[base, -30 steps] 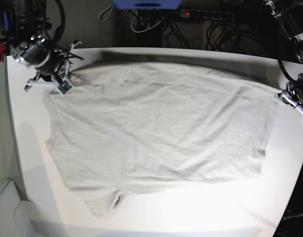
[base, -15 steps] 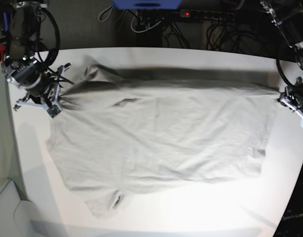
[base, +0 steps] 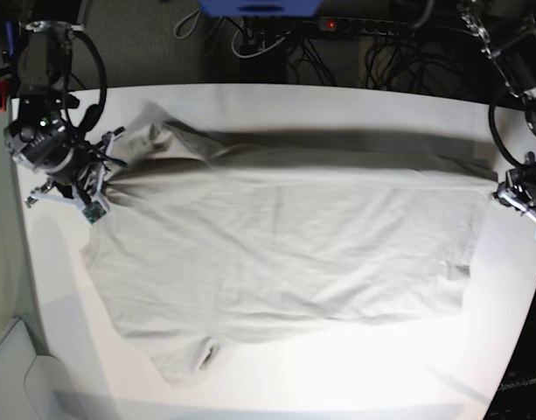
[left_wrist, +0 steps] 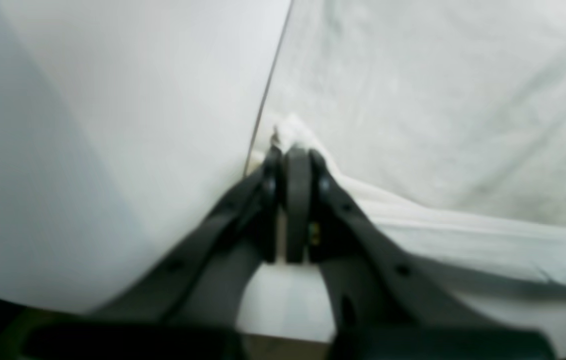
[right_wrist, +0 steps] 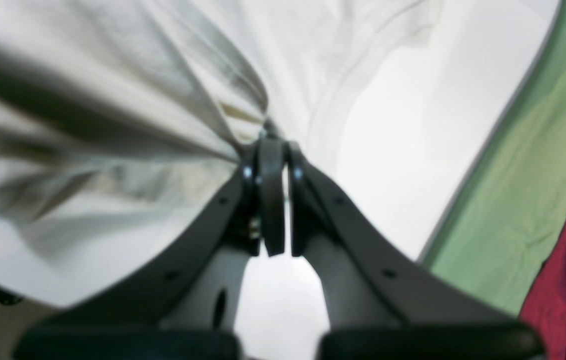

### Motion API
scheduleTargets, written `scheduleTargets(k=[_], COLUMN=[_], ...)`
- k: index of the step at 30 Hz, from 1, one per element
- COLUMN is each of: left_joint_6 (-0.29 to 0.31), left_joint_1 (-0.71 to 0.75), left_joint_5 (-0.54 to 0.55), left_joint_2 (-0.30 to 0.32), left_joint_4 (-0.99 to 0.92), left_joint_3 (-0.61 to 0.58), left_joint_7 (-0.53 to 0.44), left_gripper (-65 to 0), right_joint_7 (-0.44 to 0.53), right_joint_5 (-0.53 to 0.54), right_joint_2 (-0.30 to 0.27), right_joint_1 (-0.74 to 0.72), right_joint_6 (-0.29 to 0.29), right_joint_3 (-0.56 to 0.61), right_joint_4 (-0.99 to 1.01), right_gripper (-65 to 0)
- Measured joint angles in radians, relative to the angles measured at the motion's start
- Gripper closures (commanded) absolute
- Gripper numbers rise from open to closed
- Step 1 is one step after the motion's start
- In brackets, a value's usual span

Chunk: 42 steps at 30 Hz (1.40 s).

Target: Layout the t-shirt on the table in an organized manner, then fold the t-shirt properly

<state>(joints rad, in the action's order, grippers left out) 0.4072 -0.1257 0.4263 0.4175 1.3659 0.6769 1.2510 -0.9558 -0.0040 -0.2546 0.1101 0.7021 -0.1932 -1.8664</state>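
- The t-shirt (base: 285,245) is spread across the table (base: 355,376), its far edge lifted and pulled taut between the two arms.
- The left gripper (left_wrist: 295,150) is clamped tight on a corner of the cloth near the table edge.
- The right gripper (right_wrist: 270,145) is pinched closed on bunched fabric.

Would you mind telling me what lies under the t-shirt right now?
The white table shows all around the t-shirt, so the shirt lies on it. Whatever else might sit beneath the cloth is covered and cannot be seen.
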Motion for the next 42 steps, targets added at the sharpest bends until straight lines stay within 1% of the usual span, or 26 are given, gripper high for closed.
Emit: scheduleTargets(k=[4, 7, 9, 17, 23, 29, 31, 35, 39, 42], left_joint_6=[0.000, 0.001, 0.001, 0.001, 0.001, 0.001, 0.000, 0.000, 0.000, 0.000], left_joint_1=[-0.014, -0.026, -0.027, -0.024, -0.029, -0.063, -0.077, -0.096, -0.092, -0.093], left_joint_5=[-0.081, -0.086, -0.097, -0.101, -0.101, -0.092, -0.109, -0.099, -0.103, -0.109], left_joint_2=[-0.013, -0.013, -0.019, -0.022, -0.022, -0.022, -0.031, -0.055, -0.057, -0.055], left_joint_4=[0.000, 0.000, 0.000, 0.000, 0.000, 0.000, 0.000, 0.000, 0.000, 0.000], left_joint_3=[0.000, 0.000, 0.000, 0.000, 0.000, 0.001, 0.002, 0.000, 0.000, -0.037], left_joint_7=[0.013, 0.003, 0.005, 0.005, 0.005, 0.003, 0.012, 0.004, 0.005, 0.005], left_gripper=[0.0, 0.0, 0.0, 0.0, 0.0, 0.0, 0.0, 0.0, 0.0, 0.0], right_joint_7=[0.005, -0.009, 0.007, 0.002, -0.001, -0.002, -0.002, -0.002, -0.028, -0.027], right_joint_5=[0.001, -0.013, -0.002, -0.007, -0.008, -0.008, -0.008, -0.010, -0.009, -0.008], right_joint_2=[0.001, 0.004, 0.003, 0.003, 0.003, 0.002, 0.000, 0.000, 0.000, 0.001], right_joint_1=[-0.015, -0.040, -0.056, -0.096, -0.129, -0.145, -0.156, -0.174, -0.171, -0.172], right_joint_6=[0.000, 0.000, 0.000, 0.000, 0.000, 0.000, 0.000, 0.000, 0.000, 0.000], right_joint_3=[0.000, 0.038, 0.069, 0.137, 0.139, 0.135, 0.134, 0.135, 0.134, 0.135], right_joint_4=[0.021, 0.028, 0.027, 0.034, 0.101, 0.105, 0.105, 0.105, 0.105, 0.105], right_gripper=[0.0, 0.0, 0.0, 0.0, 0.0, 0.0, 0.0, 0.0, 0.0, 0.0])
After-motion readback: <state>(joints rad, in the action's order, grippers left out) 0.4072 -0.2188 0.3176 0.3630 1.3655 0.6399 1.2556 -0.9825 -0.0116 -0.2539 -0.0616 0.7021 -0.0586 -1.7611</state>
